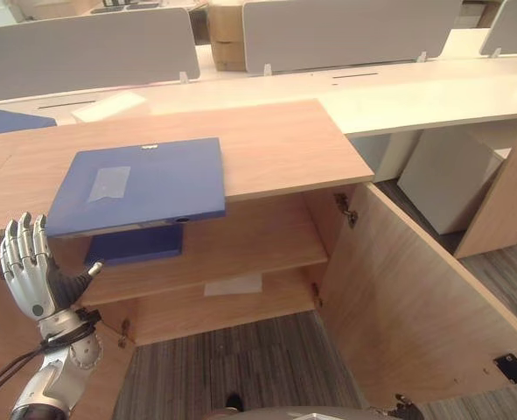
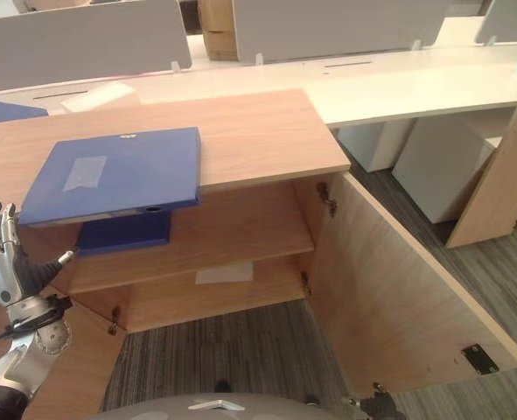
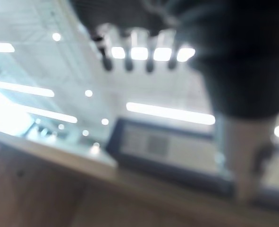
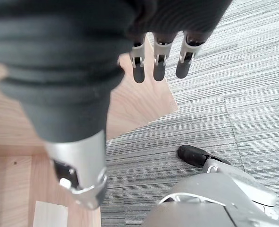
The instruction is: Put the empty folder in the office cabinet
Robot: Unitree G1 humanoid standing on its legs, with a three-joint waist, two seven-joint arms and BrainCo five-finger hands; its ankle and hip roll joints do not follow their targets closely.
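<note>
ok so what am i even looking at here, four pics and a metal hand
A humanoid robot stands before a wooden office cabinet with its doors open. The two wide pictures come from cameras in its head, looking down. The other two come from cameras on its wrists.

On the cabinet top lies a flat blue folder, overhanging the front edge. Another blue folder sits on the upper shelf, and a white sheet of paper on the lower one.

The silver left hand is raised, open, beside the cabinet, holding nothing. The right hand hangs open over grey carpet, also empty.
</note>
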